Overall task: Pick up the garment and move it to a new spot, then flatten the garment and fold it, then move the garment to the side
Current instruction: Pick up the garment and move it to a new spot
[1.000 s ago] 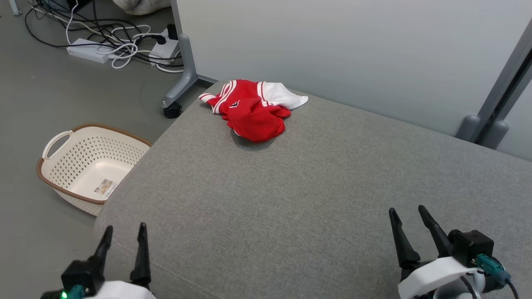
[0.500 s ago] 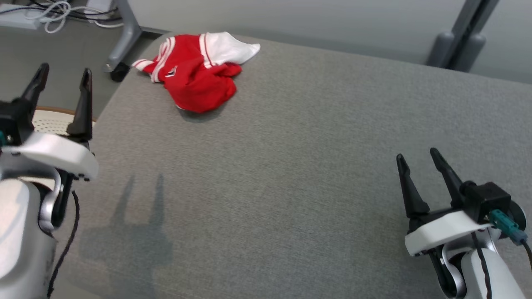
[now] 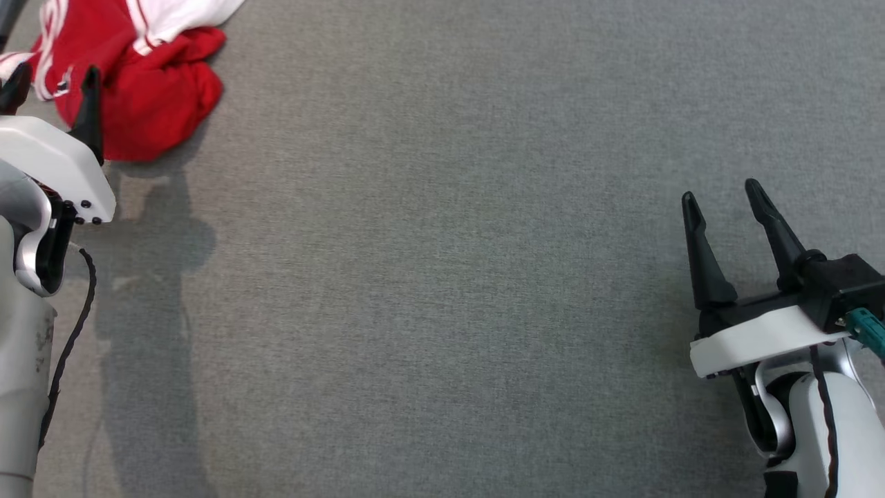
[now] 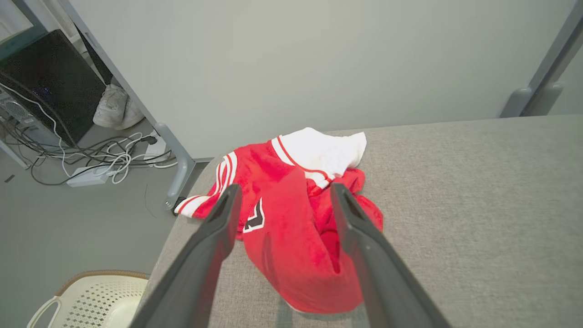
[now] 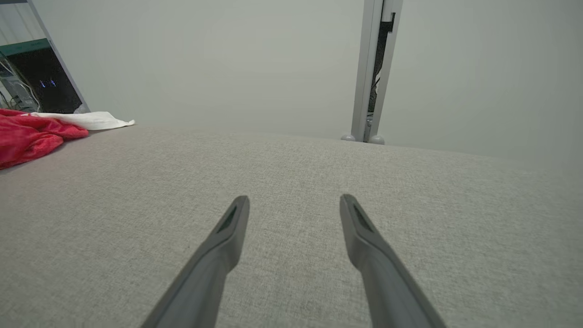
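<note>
Grey woven upholstery (image 3: 442, 277) forms the work surface, a broad padded top with a rounded far-left corner.

Task item: the garment (image 3: 148, 97) is red with white stripes, a white panel on its far side and a small dark-and-white emblem. It lies crumpled in a heap at the far-left corner of the surface, with one striped edge reaching towards the left rim.

Left gripper (image 3: 54, 71): the fingers are spread wide and nothing is clamped between them. It stands at the near-left side of the garment. In the left wrist view the two fingers frame the red heap, which lies just beyond their tips. Whether the tips touch the cloth cannot be told.

Right gripper (image 3: 720, 191): the fingers are also spread wide and hold nothing. It sits at the near right over bare upholstery, well apart from the garment. The right wrist view shows the garment far off to the left.

Surroundings: a pale partition panel (image 4: 291, 59) stands behind the far edge. On the floor to the left are a cream perforated laundry basket (image 4: 86, 296) with a brown rim, a tangle of cables (image 4: 104, 157) around a white power strip (image 4: 84, 176), pale shoes (image 4: 116, 107) and a black computer case (image 4: 45, 82).
</note>
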You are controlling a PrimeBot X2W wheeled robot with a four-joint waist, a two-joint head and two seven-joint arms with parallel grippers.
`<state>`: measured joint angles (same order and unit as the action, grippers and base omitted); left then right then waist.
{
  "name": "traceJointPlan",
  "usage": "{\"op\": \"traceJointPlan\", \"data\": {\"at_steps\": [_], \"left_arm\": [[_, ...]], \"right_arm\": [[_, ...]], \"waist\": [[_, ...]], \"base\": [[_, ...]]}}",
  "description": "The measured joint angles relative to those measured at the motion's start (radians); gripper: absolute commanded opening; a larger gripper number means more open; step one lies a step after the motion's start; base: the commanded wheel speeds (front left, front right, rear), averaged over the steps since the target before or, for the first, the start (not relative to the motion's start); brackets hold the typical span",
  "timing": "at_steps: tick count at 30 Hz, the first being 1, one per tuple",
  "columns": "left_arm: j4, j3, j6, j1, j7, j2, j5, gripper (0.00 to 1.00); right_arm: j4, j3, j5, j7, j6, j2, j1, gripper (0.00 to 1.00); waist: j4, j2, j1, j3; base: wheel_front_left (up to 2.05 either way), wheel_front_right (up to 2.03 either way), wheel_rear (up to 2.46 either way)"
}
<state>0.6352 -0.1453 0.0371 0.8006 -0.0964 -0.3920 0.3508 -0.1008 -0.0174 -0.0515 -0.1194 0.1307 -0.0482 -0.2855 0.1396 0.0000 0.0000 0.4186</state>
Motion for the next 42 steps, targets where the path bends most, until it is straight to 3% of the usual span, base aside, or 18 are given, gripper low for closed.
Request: {"op": "traceJointPlan", "data": {"at_steps": [5,11,12,13,14,15,25,30,36,42], "left_arm": [[0.123,-0.006,-0.012,0.042,-0.008,0.002,-0.002,1.00],[0.242,0.004,-0.066,0.070,-0.027,0.000,-0.004,1.00],[0.260,0.006,-0.073,0.071,-0.028,0.000,-0.001,0.94],[0.276,0.006,-0.073,0.071,-0.030,0.000,0.001,0.46],[0.287,0.005,-0.073,0.071,-0.025,0.000,0.002,0.18],[0.298,0.005,-0.073,0.073,-0.019,0.000,0.003,0.00],[0.325,-0.028,-0.045,0.095,0.077,-0.019,-0.018,0.00],[0.300,-0.075,-0.008,0.121,0.083,-0.018,-0.044,0.00],[0.230,-0.143,0.038,0.137,0.057,0.023,-0.067,0.00],[0.127,-0.205,0.059,0.120,-0.002,0.107,-0.060,0.00]], "right_arm": [[0.017,0.002,0.002,0.004,0.000,0.000,-0.012,1.00],[0.016,-0.003,0.001,0.004,0.000,0.000,-0.020,1.00],[0.015,-0.006,-0.001,0.004,0.000,0.000,-0.022,1.00],[0.013,-0.009,-0.001,0.003,0.000,0.000,-0.023,1.00],[0.010,-0.012,-0.002,0.003,0.000,0.000,-0.023,1.00],[0.006,-0.014,-0.003,-0.001,0.000,0.000,-0.023,1.00],[-0.053,-0.021,-0.030,-0.033,0.000,0.000,-0.012,1.00],[-0.111,-0.022,-0.064,-0.060,0.000,0.000,0.017,1.00],[-0.174,-0.018,-0.101,-0.091,0.000,0.000,0.069,1.00],[-0.211,-0.008,-0.119,-0.108,0.000,0.000,0.126,1.00]], "waist": [[-0.037,0.0000,0.0000,0.054],[-0.047,0.0000,0.0001,0.065],[-0.046,0.0000,0.0000,0.064],[-0.046,0.0000,0.0000,0.061],[-0.045,0.0000,0.0000,0.058],[-0.045,0.0000,0.0000,0.054],[-0.045,0.0000,0.0000,-0.036],[-0.054,0.0000,0.0001,-0.125],[-0.077,0.0000,0.0000,-0.248],[-0.120,0.0000,0.0000,-0.362]], "base": [[0.00,0.00,0.00],[0.00,0.00,0.00],[0.00,0.00,0.00],[0.00,0.00,0.00],[0.00,0.00,0.00],[0.00,0.00,0.00],[0.00,0.00,0.00],[0.00,0.00,0.00],[0.00,0.00,0.00],[0.00,0.00,0.00]]}}
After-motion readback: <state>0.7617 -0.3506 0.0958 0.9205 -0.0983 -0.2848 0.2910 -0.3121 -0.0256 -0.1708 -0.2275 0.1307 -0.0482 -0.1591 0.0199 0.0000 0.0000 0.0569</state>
